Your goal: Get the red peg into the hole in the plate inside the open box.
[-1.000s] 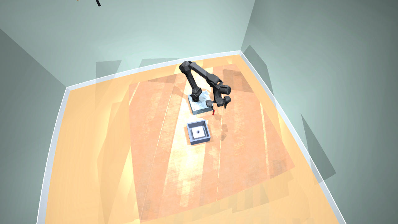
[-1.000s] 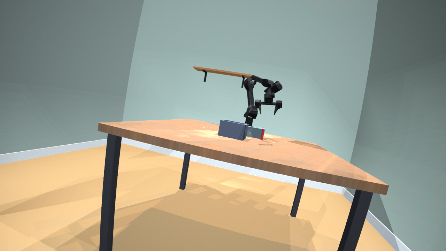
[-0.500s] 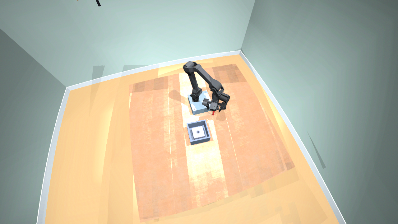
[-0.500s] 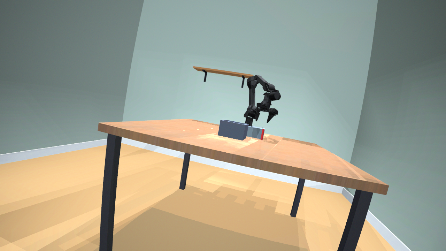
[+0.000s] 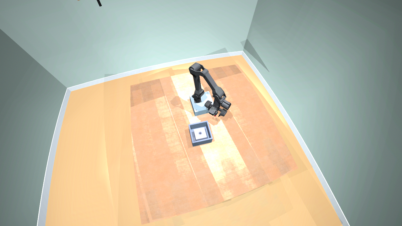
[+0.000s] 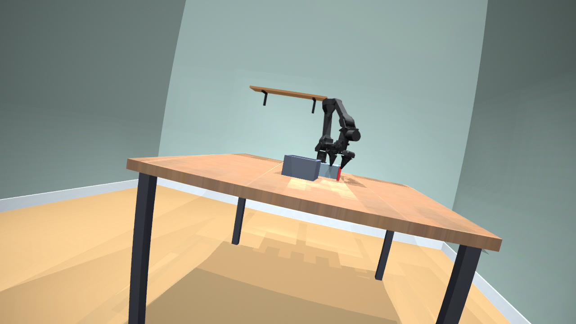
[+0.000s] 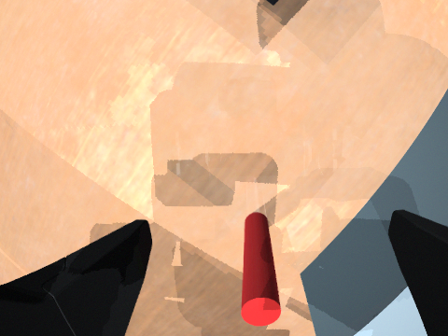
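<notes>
Overhead, pale green walls (image 5: 157, 36) (image 6: 322, 48) around a wooden tabletop (image 5: 168, 168) (image 6: 225, 173) (image 7: 210, 117).

Worktop (image 5: 163, 168) (image 6: 225, 169) (image 7: 70, 70) carries base block (image 5: 201, 113) (image 6: 329, 170) (image 7: 336, 280), box (image 5: 203, 142) (image 6: 299, 167), peg (image 5: 214, 115) (image 6: 338, 173) (image 7: 259, 271). Arm (image 5: 209, 78) (image 6: 327, 120) on base block. In top view, box below base block, apart; peg above and right of box, near base block's lower right corner. Plate (image 5: 203, 137) inside box, at bottom; hole (image 5: 200, 133) in plate's middle. In exterior view, base block behind box, peg right of box; shelf (image 6: 288, 92) on wall behind.

black arm bent downward, gripper (image 5: 215, 115) (image 6: 336, 166) (image 7: 275, 230) wide open, fingers apart
</notes>
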